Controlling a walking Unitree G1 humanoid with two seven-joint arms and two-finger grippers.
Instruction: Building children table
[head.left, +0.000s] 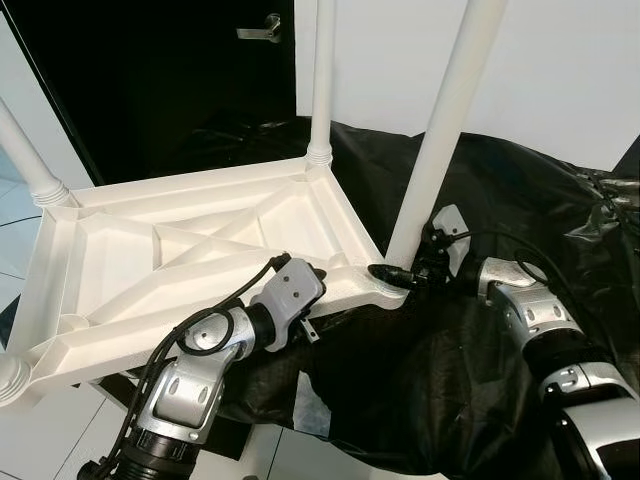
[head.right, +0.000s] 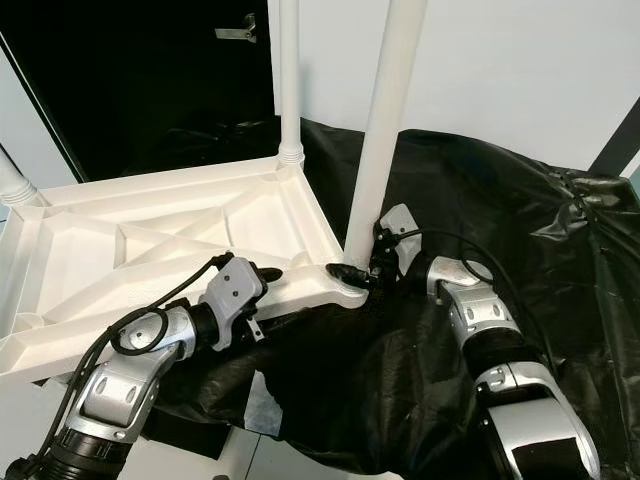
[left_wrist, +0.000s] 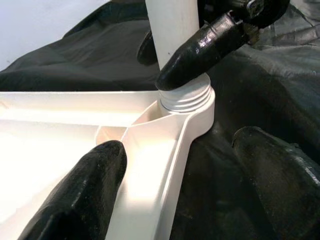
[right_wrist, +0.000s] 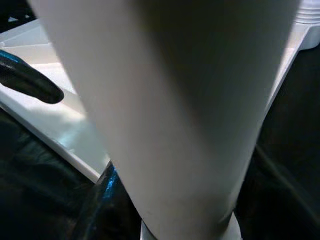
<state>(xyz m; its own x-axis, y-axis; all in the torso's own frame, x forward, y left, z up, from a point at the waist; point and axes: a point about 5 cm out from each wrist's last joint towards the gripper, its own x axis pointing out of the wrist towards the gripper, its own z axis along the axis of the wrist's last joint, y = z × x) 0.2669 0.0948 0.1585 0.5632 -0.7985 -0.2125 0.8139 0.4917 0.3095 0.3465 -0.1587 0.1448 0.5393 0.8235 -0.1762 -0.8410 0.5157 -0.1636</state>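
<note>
Plainly, the upturned white tabletop (head.left: 170, 270) lies on the black sheet (head.left: 480, 400), its near-corner leg (head.left: 440, 130) clamped low by the right gripper (head.left: 400, 272). Beside that corner, the left gripper (left_wrist: 175, 185) straddles the tabletop's rim, jaws wide. With its ridged collar at the socket like the other legs', the leg is probably seated; if not, a slip could cross-thread it.

The upturned children's table frame (head.left: 180, 250) and its screwed-in legs (head.left: 445, 120) look like smooth white moulded plastic with a soft sheen, the near leg's collar (left_wrist: 187, 97) finely ridged. Beneath lies a crinkled black plastic sheet (head.left: 480, 370), thin and faintly glossy on its folds. The right end effector (head.left: 395, 272) has glossy black fingers (left_wrist: 205, 47), and the arms (head.left: 185, 395) are brushed silver metal with matt grey casings.
</note>
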